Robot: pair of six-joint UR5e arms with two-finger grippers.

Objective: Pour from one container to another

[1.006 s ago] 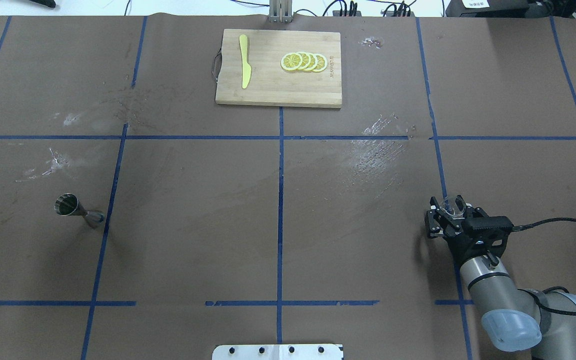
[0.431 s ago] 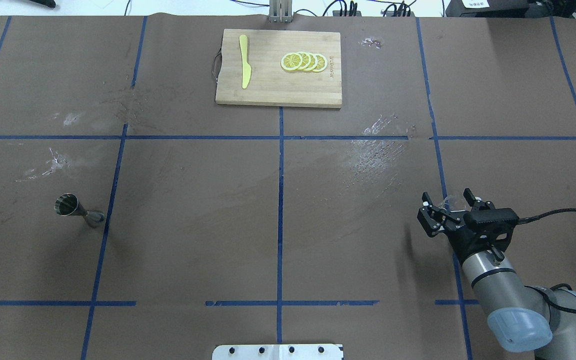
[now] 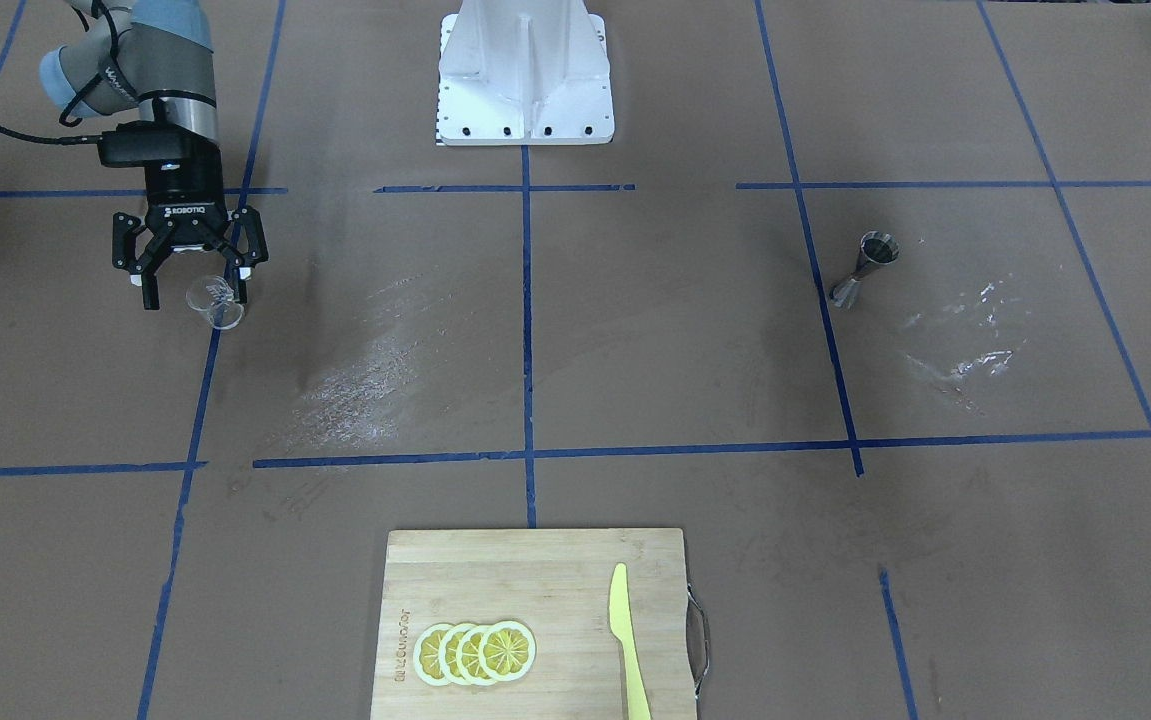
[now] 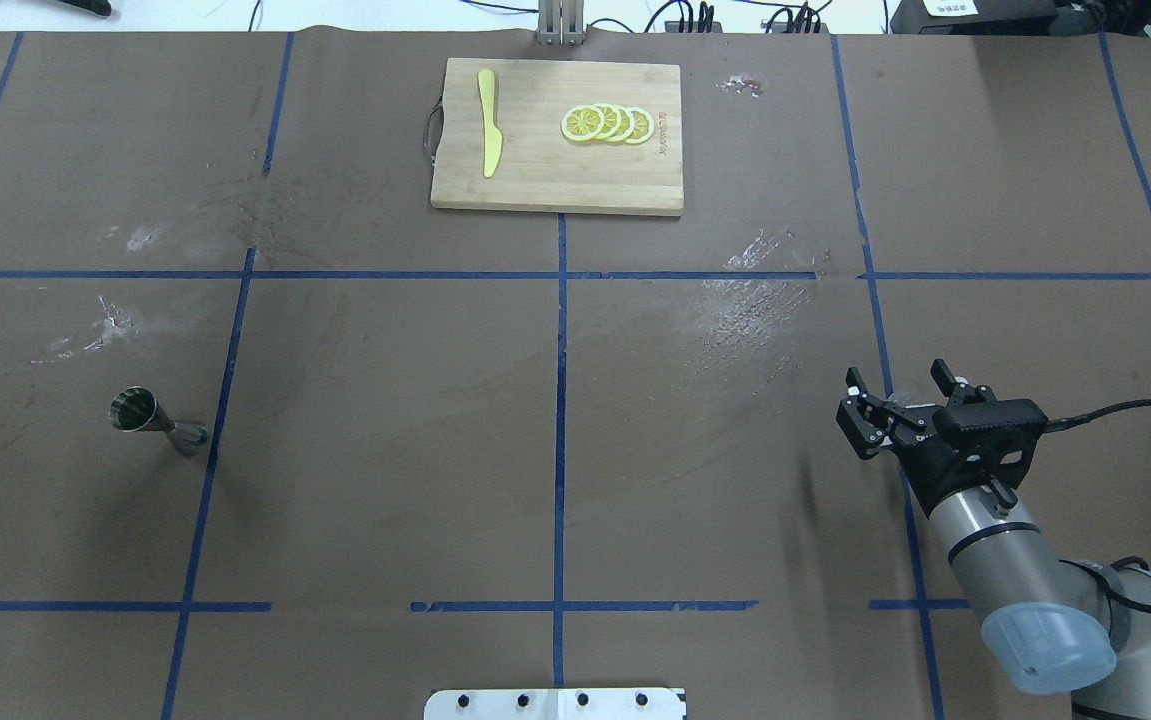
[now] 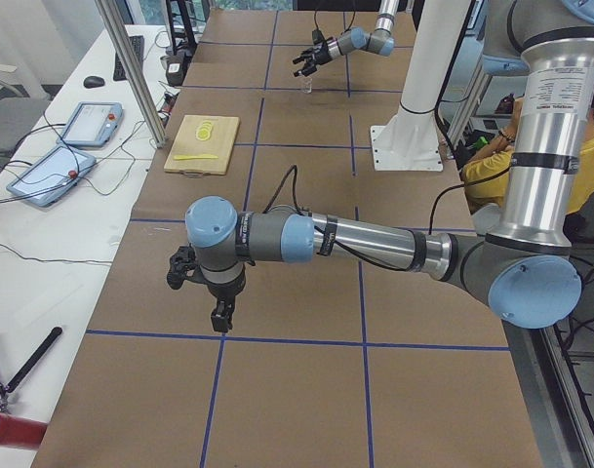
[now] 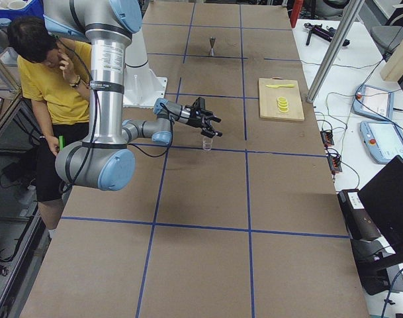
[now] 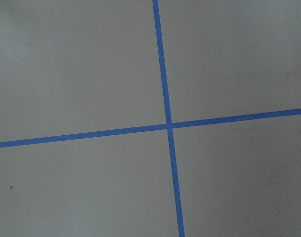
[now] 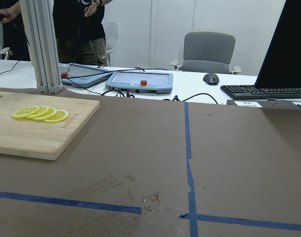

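The small clear glass stands upright on the brown table near a blue tape line, and also shows faintly from overhead. My right gripper hangs open just above it, fingers spread to either side and touching nothing. The silver jigger stands alone far off on the table's left side. My left gripper shows only in the exterior left view, pointing down over bare table, and it is open. Its wrist view holds only a blue tape cross.
At the far middle edge lies a wooden cutting board with a yellow knife and lemon slices. The robot base plate sits at the near edge. A standing person is beside the base.
The right gripper, shut on the glass a second ago, has opened, let it go and drawn back and up. The glass stays on the table. The jigger has not moved.
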